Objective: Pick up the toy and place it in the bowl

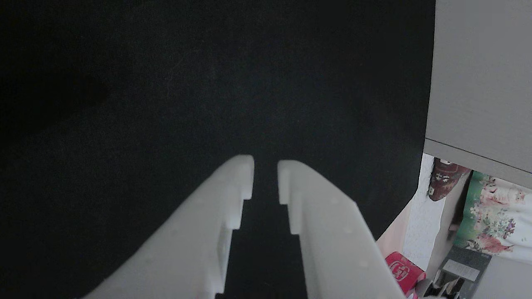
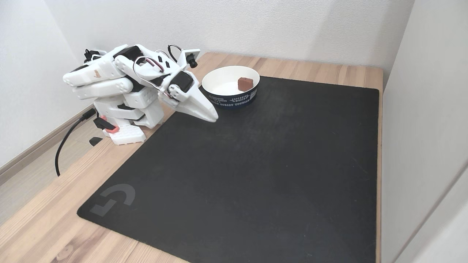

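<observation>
While the toy (image 2: 245,83) is sitting inside the bowl (image 2: 219,95), leaning toward the far right of its white floor in the fixed view, the arm (image 2: 120,86) is lying folded low over its base (image 2: 124,133) at the table's (image 2: 44,215) far left corner. The gripper (image 2: 212,117) is pointing down at the black mat's (image 2: 256,175) far left corner, just beside the bowl and apart from it. In the other view the gripper (image 1: 265,176) is showing its two white fingers (image 1: 309,207) parted by a narrow gap with nothing between them, only bare mat beneath.

Judging from this, the placing step is looking finished: the toy is resting in the bowl, and the arm is sitting in what reads as its resting pose. The bowl itself is standing at the mat's far edge, partly on the wood. No further grasp seems needed; if anything is left, it is only keeping the folded arm clear of the bowl's rim so the bowl is not getting nudged. Past the table's edge in the other view, a red container with white print (image 1: 403,268) is lying on the floor, and it is no part of the task.
</observation>
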### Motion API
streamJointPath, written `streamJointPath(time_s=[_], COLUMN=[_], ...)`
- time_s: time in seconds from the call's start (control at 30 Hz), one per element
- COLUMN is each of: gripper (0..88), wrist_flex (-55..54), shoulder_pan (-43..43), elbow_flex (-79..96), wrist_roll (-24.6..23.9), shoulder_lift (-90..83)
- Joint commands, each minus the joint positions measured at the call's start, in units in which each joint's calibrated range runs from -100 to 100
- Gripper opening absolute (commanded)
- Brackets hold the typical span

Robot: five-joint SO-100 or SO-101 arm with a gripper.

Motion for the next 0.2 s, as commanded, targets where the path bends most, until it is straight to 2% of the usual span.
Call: streamJointPath(time_s=[0.0, 0.17], gripper=[2.5, 2.5], wrist_flex=[0.29, 0.29], shoulder_pan=[0.15, 0.15], elbow_flex=[0.69, 0.69], wrist_roll=[-0.2, -0.2], shoulder_lift=[-0.5, -0.5])
